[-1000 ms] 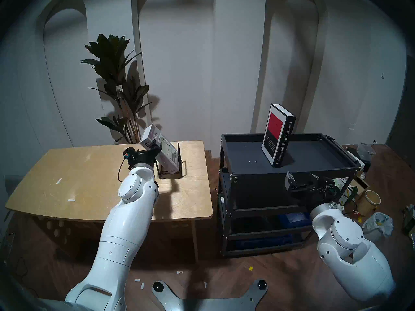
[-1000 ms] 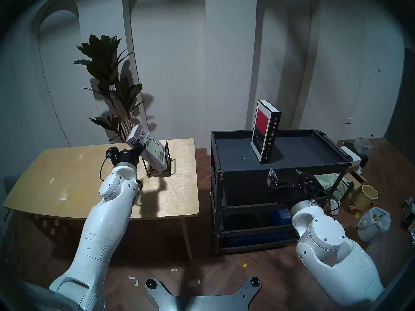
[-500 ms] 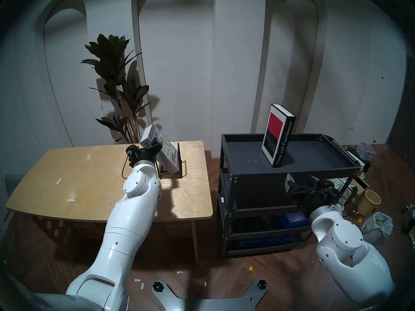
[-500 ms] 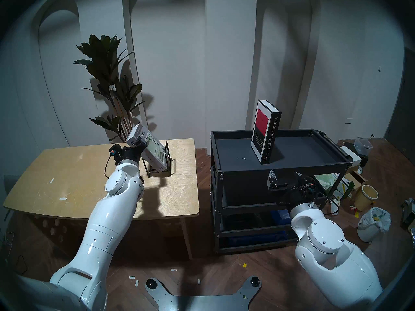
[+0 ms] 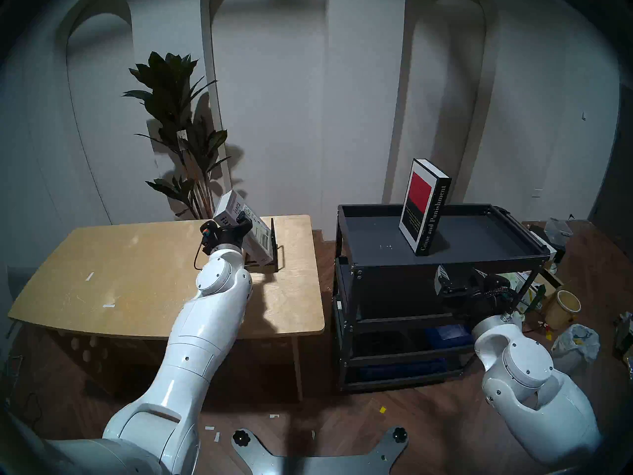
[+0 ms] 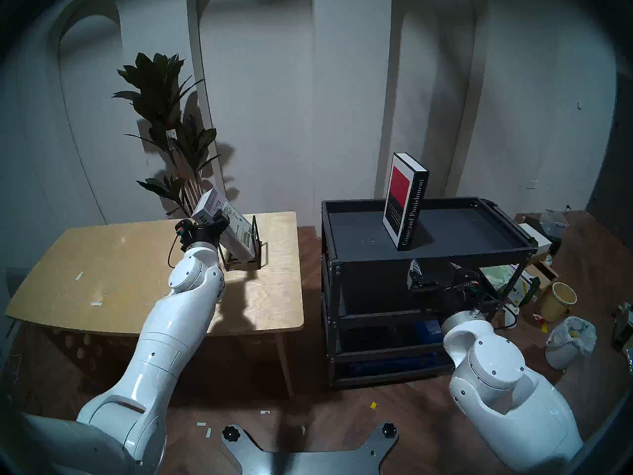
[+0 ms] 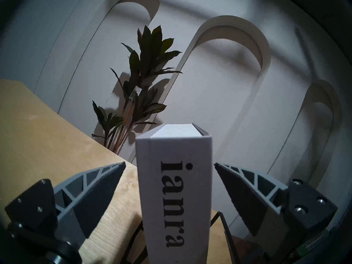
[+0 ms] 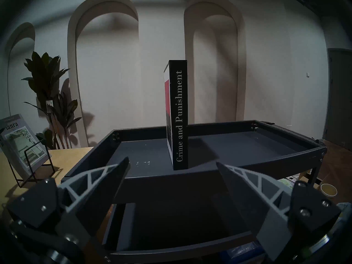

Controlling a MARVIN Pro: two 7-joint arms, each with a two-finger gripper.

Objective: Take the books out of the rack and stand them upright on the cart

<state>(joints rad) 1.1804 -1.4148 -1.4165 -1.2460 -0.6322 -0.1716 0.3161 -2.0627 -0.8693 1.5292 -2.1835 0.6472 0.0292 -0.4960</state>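
The pale grey-white book (image 5: pixel 231 207) with "ianra" on its spine (image 7: pixel 174 181) leans back to the left in the black wire rack (image 5: pixel 274 248) on the wooden table. My left gripper (image 5: pixel 244 222) is open. Its fingers (image 7: pixel 99 183) straddle the spine with a narrow gap on each side. The black book (image 5: pixel 424 210), "Crime and Punishment", stands upright on the top shelf of the black cart (image 5: pixel 445 259). My right gripper (image 5: pixel 460 272) is open and empty, low in front of the cart's top rim (image 8: pixel 171 179). The rack and pale book also show at the left of the right wrist view (image 8: pixel 22 143).
The wooden table (image 5: pixel 120 275) stands left of the cart with a narrow gap between them. A tall plant (image 5: pixel 178 121) stands behind the table. Boxes, a yellow bucket (image 5: pixel 565 306) and a white bag (image 5: pixel 579 340) clutter the floor right of the cart.
My left arm has moved right and forward, bringing its open gripper further around the pale book's spine. The book and rack have not moved. The right arm has barely shifted.
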